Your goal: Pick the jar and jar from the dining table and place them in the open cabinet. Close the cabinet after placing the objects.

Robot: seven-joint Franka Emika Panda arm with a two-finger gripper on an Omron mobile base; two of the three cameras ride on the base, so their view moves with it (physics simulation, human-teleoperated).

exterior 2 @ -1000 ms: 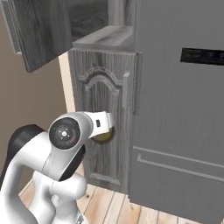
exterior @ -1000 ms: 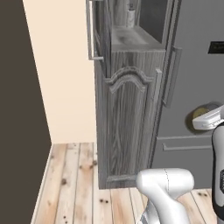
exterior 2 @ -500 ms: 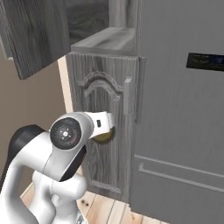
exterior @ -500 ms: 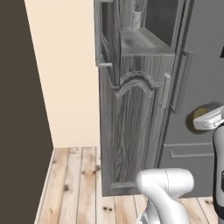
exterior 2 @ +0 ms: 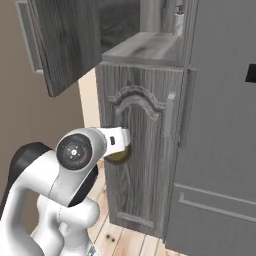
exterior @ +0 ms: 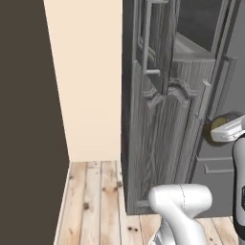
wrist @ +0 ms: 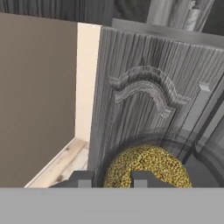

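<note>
The cabinet [exterior 2: 142, 150] stands close before the arm, its upper door [exterior 2: 65, 40] swung open at 10 o'clock over a free shelf [exterior 2: 145, 47]. A small bottle [exterior 2: 179, 20] stands on that shelf at 1 o'clock (far back). The beige wall [exterior: 86, 81] bounds the left. The gripper [wrist: 111, 179], narrowly open, clasps the jar [wrist: 148, 168] with olive-yellow filling, before the lower door [wrist: 144, 100].

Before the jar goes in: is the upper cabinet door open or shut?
Open. The upper door swings out leftward, baring the shelf above the shut lower door.
</note>
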